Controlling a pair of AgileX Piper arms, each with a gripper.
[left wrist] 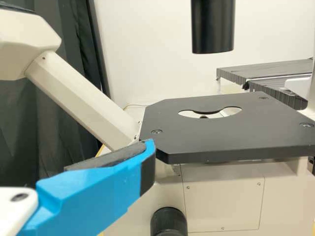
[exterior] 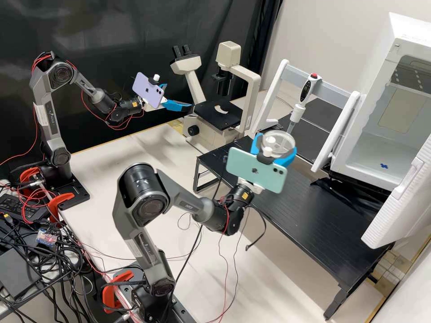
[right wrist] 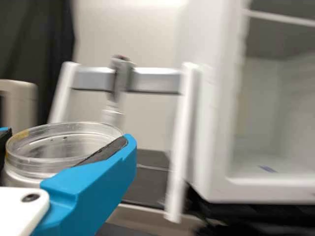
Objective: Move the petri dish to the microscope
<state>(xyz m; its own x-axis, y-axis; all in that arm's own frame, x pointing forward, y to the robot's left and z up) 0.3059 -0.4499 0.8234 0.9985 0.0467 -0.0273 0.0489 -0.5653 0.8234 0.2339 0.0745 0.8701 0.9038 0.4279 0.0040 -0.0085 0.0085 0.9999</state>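
Over on the near right, the right gripper point(exterior: 276, 146) has its two fingers closed around the dish point(exterior: 284, 140), up in the air right of the microscope point(exterior: 213, 117), while the far left gripper point(exterior: 178, 96), spread wide and gripping nothing, is beside the microscope.

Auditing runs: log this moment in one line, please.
right pincer: shut on dish | left pincer: open, near stage | dish: not yet on stage

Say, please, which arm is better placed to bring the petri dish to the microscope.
Right, I think: the right gripper holds the petri dish; the left gripper, open near the microscope stage, is empty.
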